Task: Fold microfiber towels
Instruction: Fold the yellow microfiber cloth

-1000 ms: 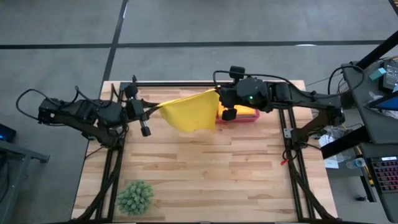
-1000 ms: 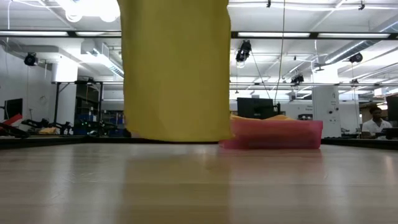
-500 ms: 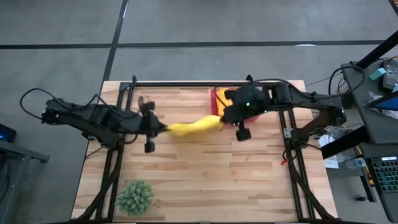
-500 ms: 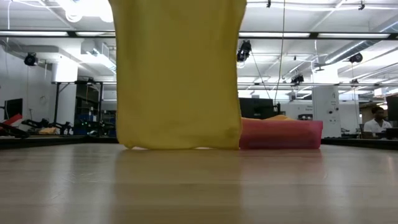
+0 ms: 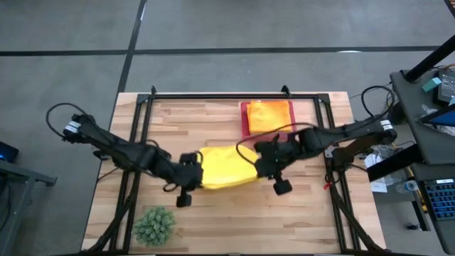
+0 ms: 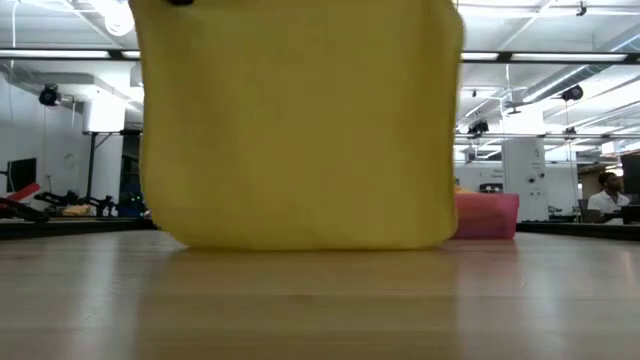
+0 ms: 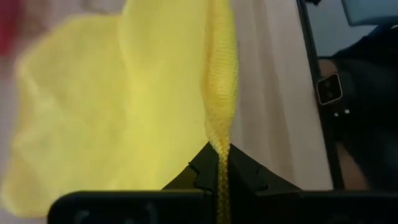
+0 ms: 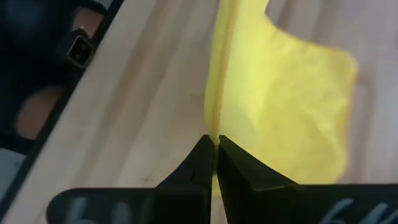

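Two hands: your left hand [image 5: 190, 162] and right hand [image 5: 261, 161] each pinch shut on a top corner of the towel.
Tabletop [image 5: 298, 220]: pale wood planks, smooth and hard.
Yellow towel [image 5: 226, 168]: hangs stretched between both hands mid-tabletop, lower edge at the wood; likely light, limp and grippy, so hold it by the corners.
Pink tray [image 5: 246, 122]: rigid rectangle behind, holding an orange towel [image 5: 269, 115].
Plant ball [image 5: 154, 225]: small, spiky, green.
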Available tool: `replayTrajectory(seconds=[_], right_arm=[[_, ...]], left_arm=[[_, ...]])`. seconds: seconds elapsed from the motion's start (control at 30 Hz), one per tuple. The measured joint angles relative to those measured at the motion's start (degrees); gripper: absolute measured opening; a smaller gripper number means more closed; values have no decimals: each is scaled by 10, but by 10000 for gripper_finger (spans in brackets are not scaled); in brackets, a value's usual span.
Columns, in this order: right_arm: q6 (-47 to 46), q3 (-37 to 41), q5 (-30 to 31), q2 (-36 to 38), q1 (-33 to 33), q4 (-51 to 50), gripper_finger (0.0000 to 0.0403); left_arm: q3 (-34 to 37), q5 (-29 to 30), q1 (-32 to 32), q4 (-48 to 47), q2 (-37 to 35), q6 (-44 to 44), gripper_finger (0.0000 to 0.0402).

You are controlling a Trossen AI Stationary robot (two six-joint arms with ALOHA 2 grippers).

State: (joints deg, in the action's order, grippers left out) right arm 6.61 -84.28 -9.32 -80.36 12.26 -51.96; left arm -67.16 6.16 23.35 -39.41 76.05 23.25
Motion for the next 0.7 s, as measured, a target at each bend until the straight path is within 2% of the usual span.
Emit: replayTrajectory(seconds=[0.4, 0.5, 0.7], right_arm=[[-170, 130, -4, -3, 103, 140, 9], [-225, 162, -21, -3, 123, 175, 9], [-343, 222, -69, -3, 162, 265, 9]], left_arm=[[-1, -46, 57, 120, 149, 111, 0], [-2, -48, 64, 138, 171, 139, 0], [-2, -102, 73, 198, 196, 155, 0]])
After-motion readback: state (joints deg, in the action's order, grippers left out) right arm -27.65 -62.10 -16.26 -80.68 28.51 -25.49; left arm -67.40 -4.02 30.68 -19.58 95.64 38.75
